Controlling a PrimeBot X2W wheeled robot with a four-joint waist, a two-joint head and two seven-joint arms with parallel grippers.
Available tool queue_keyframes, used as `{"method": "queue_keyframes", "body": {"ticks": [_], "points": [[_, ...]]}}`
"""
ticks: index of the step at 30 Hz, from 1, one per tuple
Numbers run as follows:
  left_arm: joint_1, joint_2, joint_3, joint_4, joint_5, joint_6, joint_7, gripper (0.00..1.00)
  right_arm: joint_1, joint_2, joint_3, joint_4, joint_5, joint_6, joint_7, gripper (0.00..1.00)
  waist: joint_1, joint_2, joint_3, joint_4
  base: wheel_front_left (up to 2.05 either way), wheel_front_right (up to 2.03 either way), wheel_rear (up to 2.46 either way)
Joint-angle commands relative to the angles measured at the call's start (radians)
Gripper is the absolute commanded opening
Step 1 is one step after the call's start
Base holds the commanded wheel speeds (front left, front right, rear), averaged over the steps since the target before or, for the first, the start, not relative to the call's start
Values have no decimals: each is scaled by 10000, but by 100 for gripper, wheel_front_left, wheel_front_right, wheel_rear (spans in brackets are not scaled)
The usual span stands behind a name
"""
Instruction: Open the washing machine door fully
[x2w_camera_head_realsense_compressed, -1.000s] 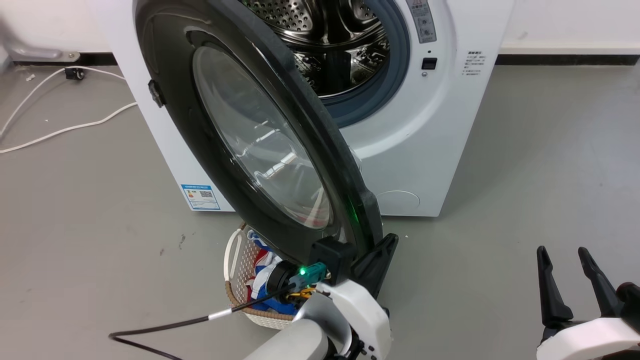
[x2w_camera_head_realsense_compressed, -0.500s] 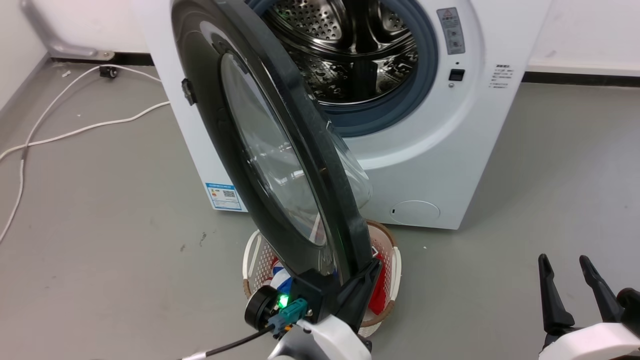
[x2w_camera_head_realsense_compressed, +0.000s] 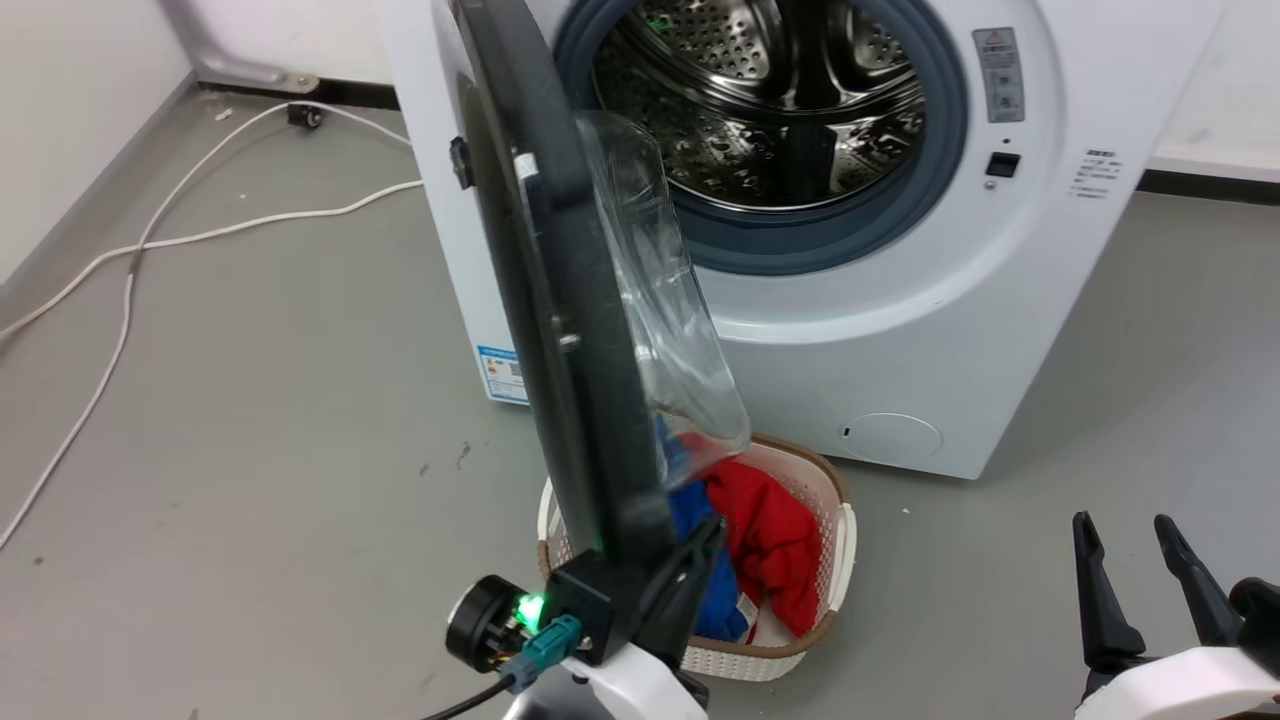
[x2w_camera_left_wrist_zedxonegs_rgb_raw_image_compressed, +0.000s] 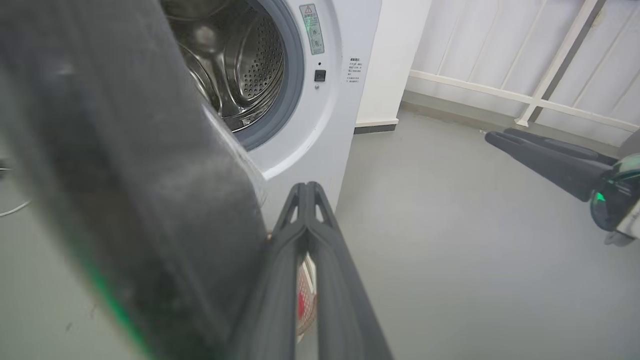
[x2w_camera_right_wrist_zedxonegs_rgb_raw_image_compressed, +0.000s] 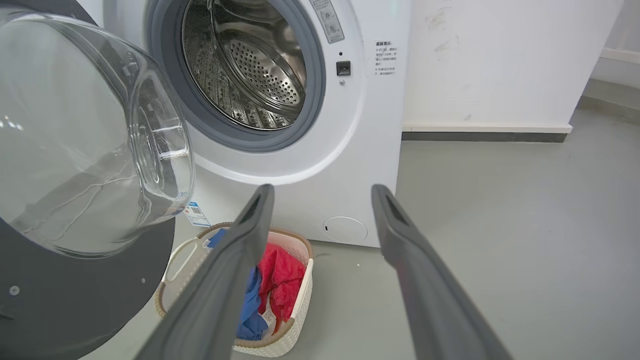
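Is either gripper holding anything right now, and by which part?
Nothing is held. Left gripper has its jaws shut alongside the free edge of the washing machine door; right gripper is open, empty.

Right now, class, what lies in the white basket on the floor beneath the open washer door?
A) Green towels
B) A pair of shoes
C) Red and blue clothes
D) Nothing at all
C: the basket under the washing machine door holds a red garment and blue cloth.

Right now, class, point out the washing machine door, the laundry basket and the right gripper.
washing machine door (x2w_camera_head_realsense_compressed: 590, 400), head view, black outer edge.
laundry basket (x2w_camera_head_realsense_compressed: 846, 545), head view, right rim.
right gripper (x2w_camera_head_realsense_compressed: 1122, 522), head view, midway between fingertips.
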Motion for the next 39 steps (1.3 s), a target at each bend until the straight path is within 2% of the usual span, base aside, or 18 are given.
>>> {"method": "queue_keyframes", "body": {"ticks": [1,13,20,29,39], "points": [[47,283,246,53,56,200,-27,0,3,12,3,42,42,1,-45,100,0,0,60,168,0,0,0],[878,675,643,-772,-107,1037,-169,0,7,10,-43,229,53,1,-56,100,0,0,129,1387,0,0,0],[1155,1055,1274,-831,-394,1317,-452,0,-128,9,-60,97,0,1,6,100,0,0,277,2204,0,0,0],[1321,1587,2366,-524,-978,1345,-948,0,-273,9,-10,-129,-149,1,174,100,0,0,534,2565,0,0,0],[962,1973,4173,479,-1698,978,-1594,0,-579,9,-47,-577,-509,1,606,100,0,0,1309,2172,0,0,0]]}}
